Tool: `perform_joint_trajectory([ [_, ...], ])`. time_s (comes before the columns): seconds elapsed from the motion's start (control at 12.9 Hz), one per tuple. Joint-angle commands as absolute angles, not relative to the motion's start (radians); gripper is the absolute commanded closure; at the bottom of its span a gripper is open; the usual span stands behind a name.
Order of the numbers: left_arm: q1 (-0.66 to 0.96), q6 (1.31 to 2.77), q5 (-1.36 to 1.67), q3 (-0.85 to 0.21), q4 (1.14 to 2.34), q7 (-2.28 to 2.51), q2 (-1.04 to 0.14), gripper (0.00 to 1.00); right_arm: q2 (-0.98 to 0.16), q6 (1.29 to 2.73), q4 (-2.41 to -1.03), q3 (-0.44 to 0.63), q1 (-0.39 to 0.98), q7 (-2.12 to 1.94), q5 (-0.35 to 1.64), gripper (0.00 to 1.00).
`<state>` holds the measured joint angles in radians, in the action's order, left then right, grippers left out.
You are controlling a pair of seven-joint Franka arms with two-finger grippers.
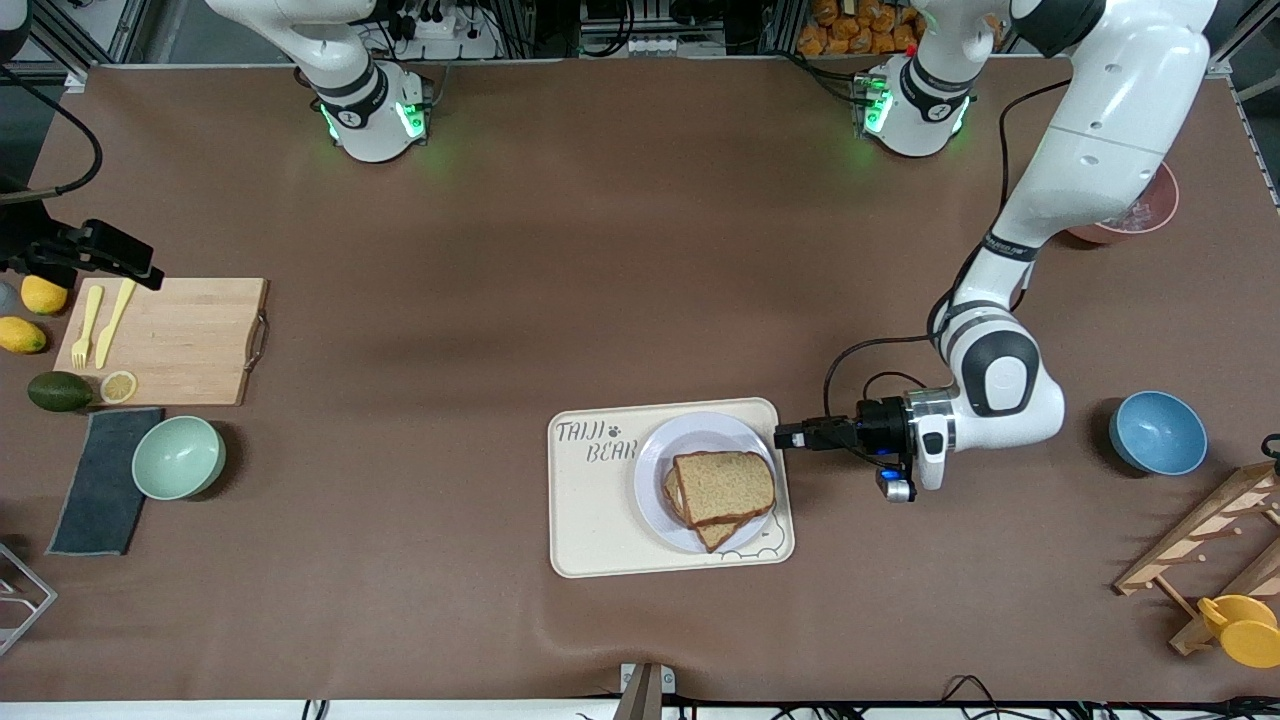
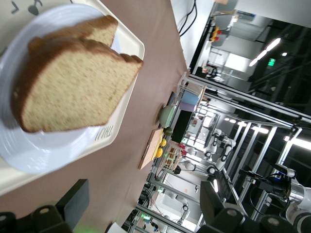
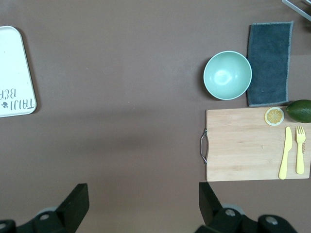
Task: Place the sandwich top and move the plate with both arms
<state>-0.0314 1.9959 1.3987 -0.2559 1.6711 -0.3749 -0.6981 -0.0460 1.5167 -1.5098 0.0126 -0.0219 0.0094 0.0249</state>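
Note:
The sandwich top [image 1: 725, 485] [image 2: 73, 92], a brown bread slice, lies on a second slice on the round white plate [image 1: 655, 470] [image 2: 43, 150]. The plate stands on the cream bear-print tray [image 1: 600, 520]. My left gripper [image 1: 785, 437] [image 2: 143, 199] is low and lying level just off the tray's edge at the left arm's end. It points at the plate rim and is open, with nothing between its fingers. My right gripper [image 3: 143, 194] shows at the left edge of the front view. It hangs open and empty, high over bare table between the tray and the cutting board.
Toward the right arm's end lie a wooden cutting board [image 1: 170, 340] with yellow fork and knife, a mint bowl [image 1: 178, 457], a grey cloth [image 1: 100, 480] and fruit. Toward the left arm's end stand a blue bowl [image 1: 1157, 432], a pink bowl [image 1: 1140, 215] and a wooden rack [image 1: 1210, 540].

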Motion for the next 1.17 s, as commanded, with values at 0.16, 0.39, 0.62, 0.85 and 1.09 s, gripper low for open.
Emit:
perform_joint_trajectory([
  [0.16,-0.035,1.987,1.196,-0.256,1.686,-0.048,-0.545,0.00,-0.038,1.516,-1.513,0.000,-0.040,0.023,0.025,0.00],
  [0.39,-0.012,1.987,1.103,-0.259,1.680,0.118,-0.468,0.00,-0.040,1.516,-1.513,0.000,-0.051,0.023,0.025,0.00],
  [0.62,0.009,1.987,0.857,-0.261,1.675,0.195,-0.364,0.00,-0.038,1.513,-1.513,0.000,-0.051,0.023,0.025,0.00],
  [0.85,0.017,1.928,0.699,-0.288,1.640,0.349,-0.295,0.00,-0.037,1.511,-1.513,0.000,-0.049,0.023,0.025,0.00],
  [1.09,0.057,1.896,0.267,-0.369,1.634,0.459,-0.194,0.00,-0.037,1.511,-1.513,0.000,-0.049,0.023,0.025,0.00],
])
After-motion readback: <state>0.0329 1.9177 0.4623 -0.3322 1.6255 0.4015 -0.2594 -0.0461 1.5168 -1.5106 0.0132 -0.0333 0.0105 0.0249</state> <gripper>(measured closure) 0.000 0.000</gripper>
